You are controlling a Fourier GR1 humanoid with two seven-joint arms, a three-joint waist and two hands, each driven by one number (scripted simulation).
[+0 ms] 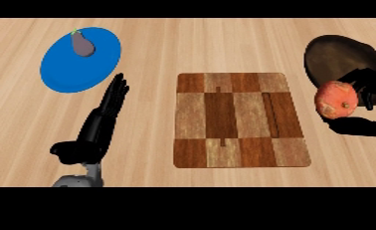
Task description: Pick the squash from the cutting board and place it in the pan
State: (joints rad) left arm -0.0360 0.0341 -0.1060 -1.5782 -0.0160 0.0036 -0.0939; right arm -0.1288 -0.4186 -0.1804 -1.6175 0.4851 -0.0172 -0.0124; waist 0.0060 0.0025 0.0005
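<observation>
Centrally, a checkered brown wooden cutting board [241, 119] is laid on the pale wood-plank counter [191, 45]; the round orange squash [336, 99] is clasped by the black right hand [360, 124] beside the dark pan [334, 55], while the left hand [103, 117] is held straight-fingered

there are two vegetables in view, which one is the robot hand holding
The round orange-red squash, held by the right robot hand at the dark pan's edge. The small purple eggplant lies untouched on the blue plate.
</observation>
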